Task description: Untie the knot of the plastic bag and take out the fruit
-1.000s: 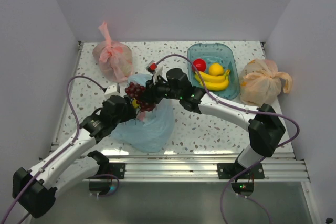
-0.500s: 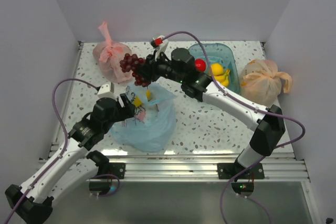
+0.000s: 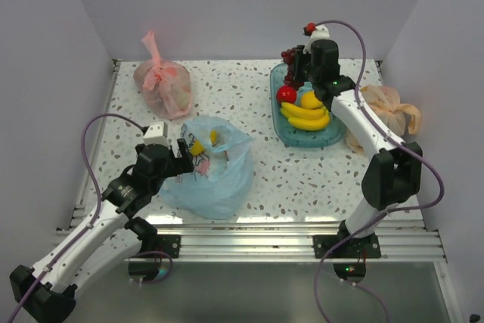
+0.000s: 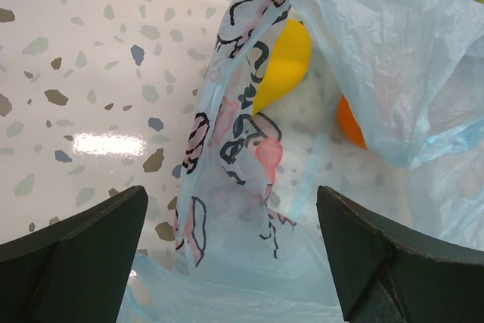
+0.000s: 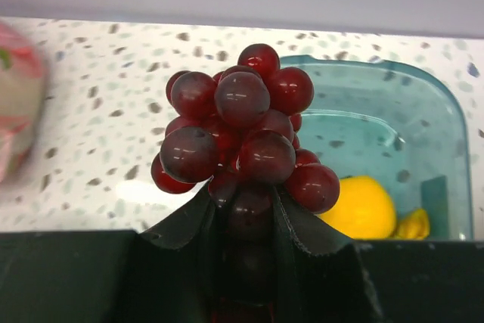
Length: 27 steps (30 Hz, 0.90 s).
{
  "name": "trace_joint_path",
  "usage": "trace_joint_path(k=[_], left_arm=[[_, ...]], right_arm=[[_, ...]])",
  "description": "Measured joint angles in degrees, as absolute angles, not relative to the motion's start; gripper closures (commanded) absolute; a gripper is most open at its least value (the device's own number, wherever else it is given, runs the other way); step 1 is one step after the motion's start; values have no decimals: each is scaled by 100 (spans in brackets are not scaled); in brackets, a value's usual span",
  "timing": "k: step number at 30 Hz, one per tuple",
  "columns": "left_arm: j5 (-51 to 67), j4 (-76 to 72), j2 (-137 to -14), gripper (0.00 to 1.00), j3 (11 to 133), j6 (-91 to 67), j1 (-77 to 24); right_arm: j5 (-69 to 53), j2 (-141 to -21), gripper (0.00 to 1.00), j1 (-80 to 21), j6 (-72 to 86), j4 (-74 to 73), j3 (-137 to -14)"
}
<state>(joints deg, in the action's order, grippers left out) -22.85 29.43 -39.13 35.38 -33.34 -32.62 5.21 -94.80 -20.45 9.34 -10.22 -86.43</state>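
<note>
In the wrist views: right hand (image 5: 246, 221) tight on grapes (image 5: 240, 130), left hand (image 4: 231, 209) agape astride the plastic bag (image 4: 378, 58).

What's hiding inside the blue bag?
Through the bag's open mouth you can see a yellow fruit and, behind thin plastic, an orange. Crumpled plastic covers the rest, so anything deeper down is hidden.

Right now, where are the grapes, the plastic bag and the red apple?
grapes (image 5: 240, 130): right wrist view, middle of the bunch.
plastic bag (image 3: 225, 179): top external view, its lower side.
red apple (image 3: 286, 94): top external view, its centre.
</note>
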Motion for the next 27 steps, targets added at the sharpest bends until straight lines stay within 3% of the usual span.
trace_joint_path(k=[5,9,10,12,15,21,27], left_arm=[[-2366,2829,-3837,0,3380,-3072,-3262],[-2418,2766,-3841,0,3380,-2991,-3262],[-2423,2762,-3844,0,3380,-2969,-3262],[-2432,2746,-3844,0,3380,-2928,-3262],[-2429,2740,-3844,0,3380,-2904,-3262],[-2412,2714,-3879,0,3382,-2864,-3258],[-2357,2694,-3959,0,3380,-2825,-3251]], right_arm=[[585,-10468,82,-1323,1118,-1197,-9168],[589,-11537,46,-1092,1280,-1441,-9852],[607,-11719,24,-1068,1321,-1511,-9948],[674,-11902,7,-1050,1382,-1662,-9979],[720,-11904,1,-1057,1413,-1809,-9977],[580,-11166,1,-1205,1295,-1883,-9504],[198,-9880,3,-2185,760,-2016,-8934]])
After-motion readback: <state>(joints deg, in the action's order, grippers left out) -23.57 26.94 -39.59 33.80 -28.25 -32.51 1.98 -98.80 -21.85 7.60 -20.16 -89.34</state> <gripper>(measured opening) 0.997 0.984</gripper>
